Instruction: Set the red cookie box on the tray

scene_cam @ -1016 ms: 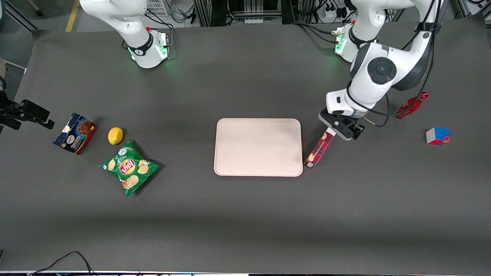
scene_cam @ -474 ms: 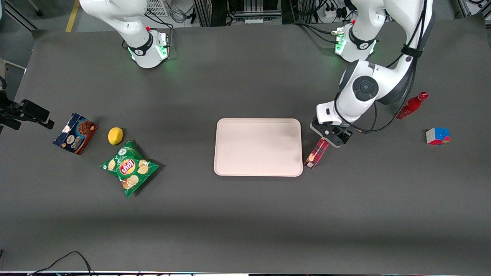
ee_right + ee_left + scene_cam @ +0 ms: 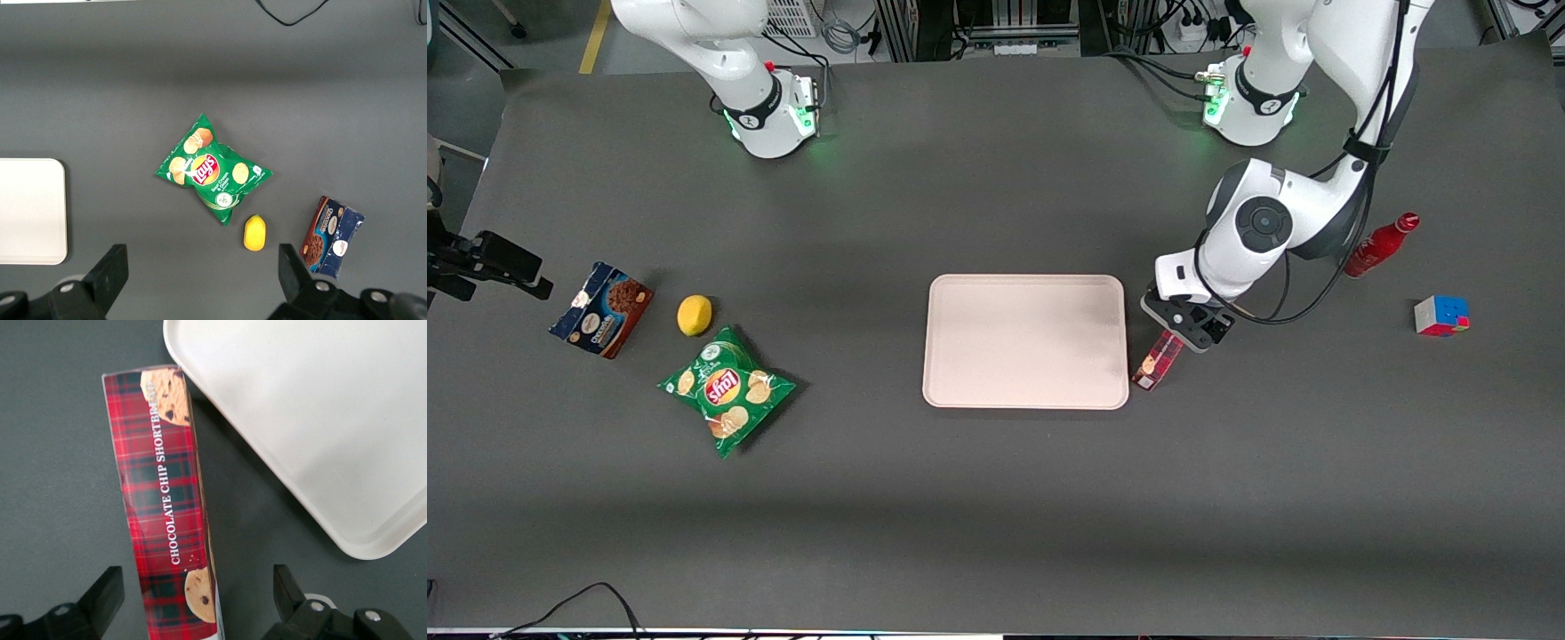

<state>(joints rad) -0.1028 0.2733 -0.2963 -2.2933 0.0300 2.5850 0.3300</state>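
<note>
Jaws spread wide over one end of the red cookie box (image 3: 165, 507), nothing clamped yet.

From my wrist cam the gripper (image 3: 197, 603) has a finger on each side of the box with clear gaps, and I can read "CHOCOLATE CHIP SHORTBREAD" on the plaid. The front cam hides that end under the gripper (image 3: 1187, 322), but shows the box (image 3: 1156, 363) lying on the table just beside the tray (image 3: 1024, 341), off it. It also shows a red bottle (image 3: 1380, 245) and a puzzle cube (image 3: 1440, 315) toward the working arm's end.
</note>
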